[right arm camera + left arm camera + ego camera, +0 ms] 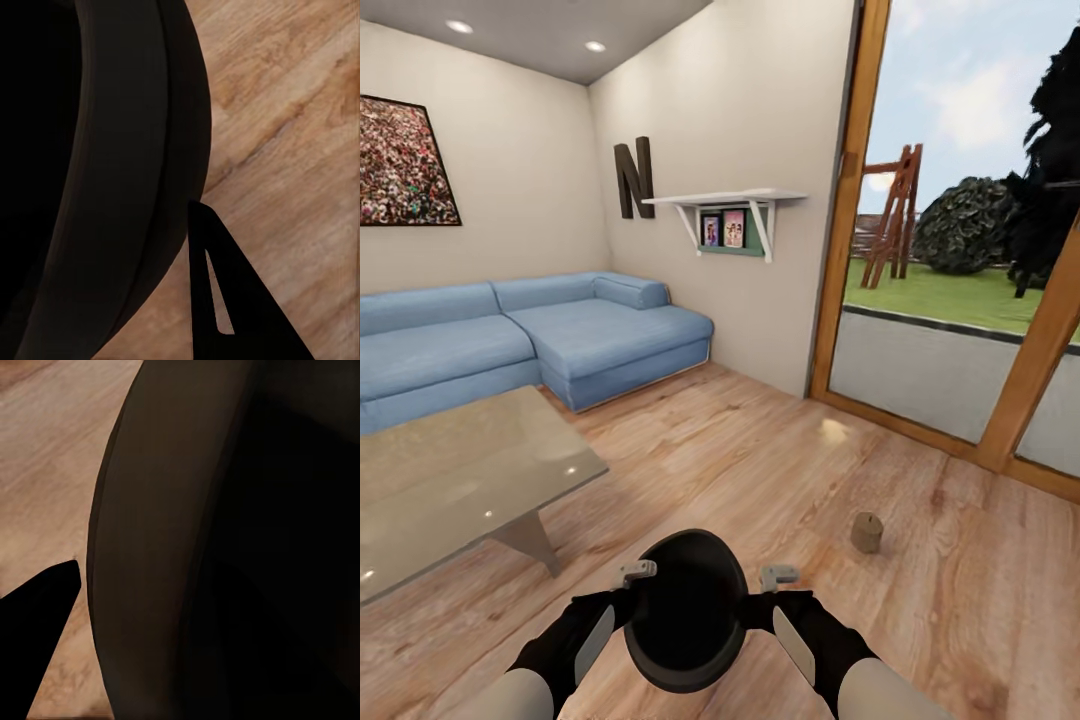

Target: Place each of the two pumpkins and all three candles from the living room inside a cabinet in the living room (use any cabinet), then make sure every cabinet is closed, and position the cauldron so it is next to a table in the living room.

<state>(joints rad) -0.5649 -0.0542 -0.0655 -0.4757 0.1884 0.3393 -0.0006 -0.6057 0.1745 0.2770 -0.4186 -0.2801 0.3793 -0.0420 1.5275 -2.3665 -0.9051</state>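
One glass-topped table stands at left, its near corner close beside the one black cauldron, which sits upright, mouth up, between both arms. The left gripper and right gripper press its opposite sides. One candle stands upright on open wooden floor at right.

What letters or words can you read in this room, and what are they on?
"N": a big dark letter mounted on the cream wall, beside the white wall shelf.
The two small framed pictures under that shelf are too small to read.
No other text is visible.
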